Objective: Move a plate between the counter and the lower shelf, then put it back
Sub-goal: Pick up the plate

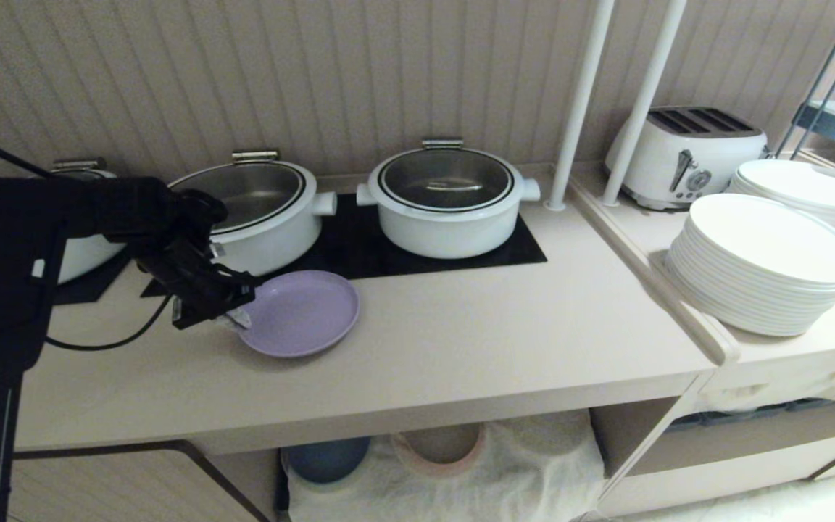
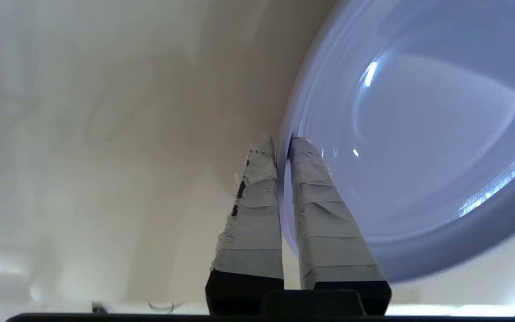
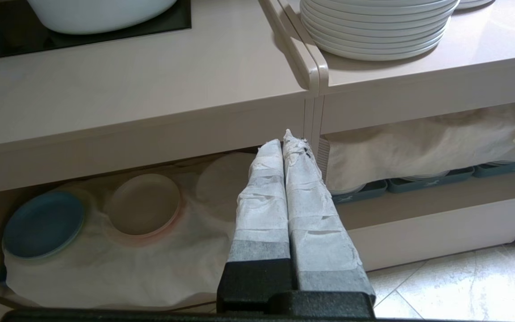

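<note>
The lavender plate (image 1: pixel 305 312) (image 2: pixel 418 134) lies low on the beige counter (image 1: pixel 461 341) (image 2: pixel 105 134), just in front of the black hob. My left gripper (image 1: pixel 238 317) (image 2: pixel 282 145) is shut on its left rim, one taped finger inside the plate and one outside. Whether the plate rests flat or is slightly raised I cannot tell. The lower shelf (image 1: pixel 461 478) (image 3: pixel 150 264), draped in cream cloth, lies under the counter. My right gripper (image 3: pixel 282 141) hangs shut and empty in front of the shelf, outside the head view.
Two white pots (image 1: pixel 446 199) (image 1: pixel 258 210) stand on the hob behind the plate. A toaster (image 1: pixel 686 156) and stacked white plates (image 1: pixel 762 264) sit on the right. Two white poles (image 1: pixel 577 109) rise at the back. On the shelf cloth lie a blue plate (image 3: pixel 43 223) and a beige-pink plate (image 3: pixel 143 205).
</note>
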Motion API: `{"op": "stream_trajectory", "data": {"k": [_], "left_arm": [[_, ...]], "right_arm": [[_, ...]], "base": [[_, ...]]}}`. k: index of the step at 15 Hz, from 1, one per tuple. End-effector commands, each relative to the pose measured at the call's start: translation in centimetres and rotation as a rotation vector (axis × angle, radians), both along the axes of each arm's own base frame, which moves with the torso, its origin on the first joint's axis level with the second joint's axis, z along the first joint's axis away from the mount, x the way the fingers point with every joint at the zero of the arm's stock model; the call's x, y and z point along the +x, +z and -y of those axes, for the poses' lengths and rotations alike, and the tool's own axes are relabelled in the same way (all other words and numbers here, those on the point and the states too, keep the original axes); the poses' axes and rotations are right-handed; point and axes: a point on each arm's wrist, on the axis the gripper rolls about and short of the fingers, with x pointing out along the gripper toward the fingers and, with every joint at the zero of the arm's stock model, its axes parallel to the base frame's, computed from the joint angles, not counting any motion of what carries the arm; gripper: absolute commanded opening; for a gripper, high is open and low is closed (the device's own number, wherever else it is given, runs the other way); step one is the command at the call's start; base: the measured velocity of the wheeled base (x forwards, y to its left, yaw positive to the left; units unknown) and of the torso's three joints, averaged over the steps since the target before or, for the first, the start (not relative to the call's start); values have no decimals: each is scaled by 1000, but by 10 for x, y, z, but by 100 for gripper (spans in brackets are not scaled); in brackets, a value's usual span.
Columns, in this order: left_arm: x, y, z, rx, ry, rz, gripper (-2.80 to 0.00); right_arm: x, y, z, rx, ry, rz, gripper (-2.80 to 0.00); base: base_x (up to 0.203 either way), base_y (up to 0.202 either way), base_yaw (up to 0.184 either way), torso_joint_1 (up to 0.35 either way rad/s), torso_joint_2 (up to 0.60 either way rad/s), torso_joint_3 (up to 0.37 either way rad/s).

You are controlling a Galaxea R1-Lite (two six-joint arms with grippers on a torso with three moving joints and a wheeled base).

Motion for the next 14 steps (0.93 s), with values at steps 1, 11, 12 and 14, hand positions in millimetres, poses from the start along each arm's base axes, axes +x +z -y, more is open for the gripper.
{"op": "stream_trajectory", "data": {"k": [1,11,12,14], "left_arm": [[-6,9,0,-4,5,-3,-280],[-34,25,1,-87,59,-54,-280],[-36,26,2,-110,73,-58,-280],[-38,30,2,-131,107,-56,-280]], "right_arm": [[0,0,0,0,-1,1,-280],[0,0,0,0,1,0,-280],[0,0,0,0,1,0,-280],[0,0,0,0,0,1,-280]], "base": [[0,0,0,0,0,0],[0,0,0,0,0,0],[0,0,0,0,0,0],[0,0,0,0,0,0]]}}
